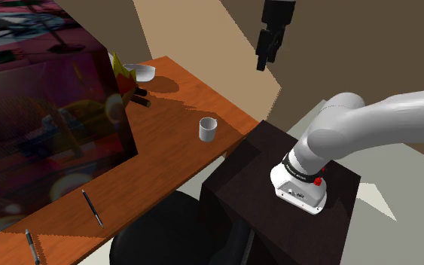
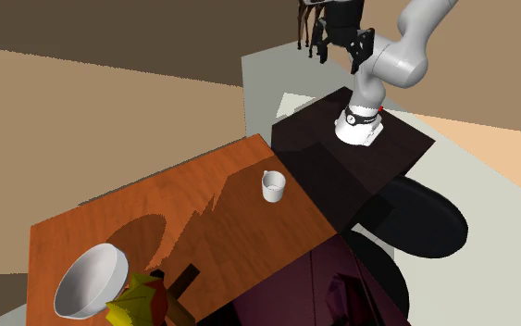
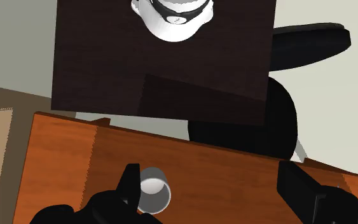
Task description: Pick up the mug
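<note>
Gripper (image 1: 265, 56): open, fingers apart, raised high, well apart from mug.
Mug (image 1: 208, 129): upright on table (image 1: 180, 94), near stand (image 1: 255, 188).

Small plain white cylindrical mug (image 1: 208, 129), upright, open mouth facing up, pale grey inside. Standing on orange-brown wooden tabletop (image 1: 165, 135), close to the tabletop's edge toward the shoulder view's right. Handle too small to tell.
</note>
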Controlling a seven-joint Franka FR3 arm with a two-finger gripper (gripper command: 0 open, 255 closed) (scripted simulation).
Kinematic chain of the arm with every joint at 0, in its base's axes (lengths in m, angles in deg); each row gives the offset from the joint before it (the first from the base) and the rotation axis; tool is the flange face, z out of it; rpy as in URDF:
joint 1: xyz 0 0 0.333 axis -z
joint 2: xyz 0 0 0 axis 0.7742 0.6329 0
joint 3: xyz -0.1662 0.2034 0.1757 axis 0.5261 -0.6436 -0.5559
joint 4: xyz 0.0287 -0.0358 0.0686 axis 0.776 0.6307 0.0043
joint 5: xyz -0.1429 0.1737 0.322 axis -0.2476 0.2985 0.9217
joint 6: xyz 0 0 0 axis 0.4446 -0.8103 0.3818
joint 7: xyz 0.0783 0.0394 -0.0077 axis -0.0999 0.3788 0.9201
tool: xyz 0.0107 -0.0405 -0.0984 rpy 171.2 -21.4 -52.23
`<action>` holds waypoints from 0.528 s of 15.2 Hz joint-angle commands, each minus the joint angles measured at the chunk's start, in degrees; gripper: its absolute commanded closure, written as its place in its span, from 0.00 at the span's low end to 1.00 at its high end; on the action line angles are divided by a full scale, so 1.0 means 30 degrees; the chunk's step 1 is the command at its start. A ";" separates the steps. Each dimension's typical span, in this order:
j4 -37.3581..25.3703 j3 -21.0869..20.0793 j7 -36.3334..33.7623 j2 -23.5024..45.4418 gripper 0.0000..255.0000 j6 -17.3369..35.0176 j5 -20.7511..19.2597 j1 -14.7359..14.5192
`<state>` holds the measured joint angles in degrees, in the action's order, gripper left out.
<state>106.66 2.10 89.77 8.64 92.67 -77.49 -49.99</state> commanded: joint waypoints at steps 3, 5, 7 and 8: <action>0.1051 -0.0246 -0.0203 0.0279 0.00 0.1486 0.0055 -0.0016; 0.2004 -0.0491 -0.0409 0.0701 0.00 0.3017 0.0110 -0.0042; 0.2855 -0.0730 -0.0620 0.1276 0.00 0.4595 0.0161 -0.0077; 0.3240 -0.0854 -0.0724 0.1622 0.00 0.5403 0.0187 -0.0089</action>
<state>115.29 -0.20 87.82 12.50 106.37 -76.93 -50.28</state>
